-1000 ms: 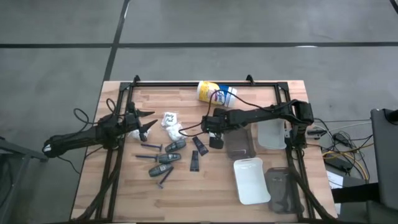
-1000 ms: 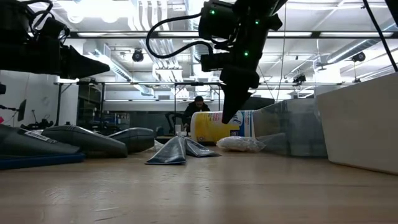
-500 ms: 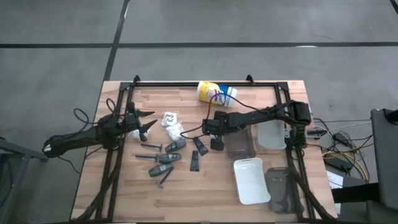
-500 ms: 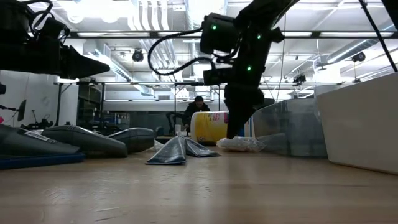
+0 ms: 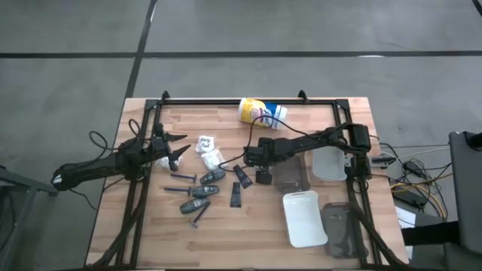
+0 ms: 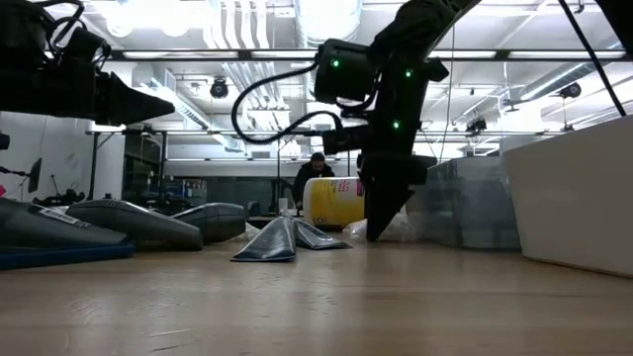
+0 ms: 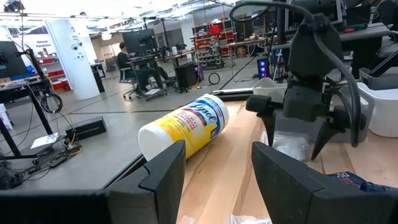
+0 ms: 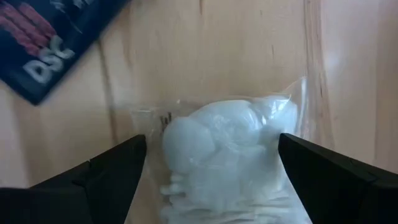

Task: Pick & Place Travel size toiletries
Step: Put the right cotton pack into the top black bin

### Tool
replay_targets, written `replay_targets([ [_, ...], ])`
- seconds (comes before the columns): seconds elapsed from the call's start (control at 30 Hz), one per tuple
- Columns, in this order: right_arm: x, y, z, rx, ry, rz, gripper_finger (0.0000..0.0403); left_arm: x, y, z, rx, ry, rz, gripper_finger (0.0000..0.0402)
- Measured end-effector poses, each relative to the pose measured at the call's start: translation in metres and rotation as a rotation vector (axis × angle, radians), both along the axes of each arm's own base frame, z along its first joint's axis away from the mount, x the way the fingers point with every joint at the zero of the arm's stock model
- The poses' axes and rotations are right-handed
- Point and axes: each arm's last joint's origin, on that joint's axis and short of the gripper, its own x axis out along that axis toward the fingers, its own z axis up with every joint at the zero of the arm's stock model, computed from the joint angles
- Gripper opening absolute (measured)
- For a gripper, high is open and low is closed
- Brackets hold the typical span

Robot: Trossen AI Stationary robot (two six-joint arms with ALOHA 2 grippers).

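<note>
a robotics lab or workshop: an open industrial hall with a grey concrete floor (image 5: 301, 30), exposed ceiling ducts (image 6: 237, 40) and strip lights, a white pillar (image 7: 74, 56), desks with monitors (image 7: 140, 40), red parts shelving (image 7: 211, 46), and a person (image 7: 124, 62) seated at a workstation.

3 tubes (image 5: 197, 191), 4 white packets (image 5: 208, 158).

Evenly lit from overhead tubes (image 6: 297, 54) (glaring white at low level); soft, faint shadows on wood; blurred close in, notably the clear packet (image 8: 224, 155).
</note>
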Motion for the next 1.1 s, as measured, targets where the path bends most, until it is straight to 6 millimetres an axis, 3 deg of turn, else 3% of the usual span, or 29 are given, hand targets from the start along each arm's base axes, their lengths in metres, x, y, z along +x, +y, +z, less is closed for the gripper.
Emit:
replay_targets([
  [0.17,0.0007,0.0002,0.0061,0.004,-0.032,-0.007,0.0321,0.0000,0.0000,0.0001,0.000,0.000,0.000,0.0190],
  [0.97,0.0000,0.0003,0.0005,0.010,0.003,0.011,0.0041,0.0000,0.0000,0.0000,0.000,0.000,0.000,0.0190],
  [1.1,0.0008,0.0016,0.0014,0.049,0.003,0.063,0.0016,0.0000,0.0000,0.0001,0.000,0.000,0.000,0.0190],
])
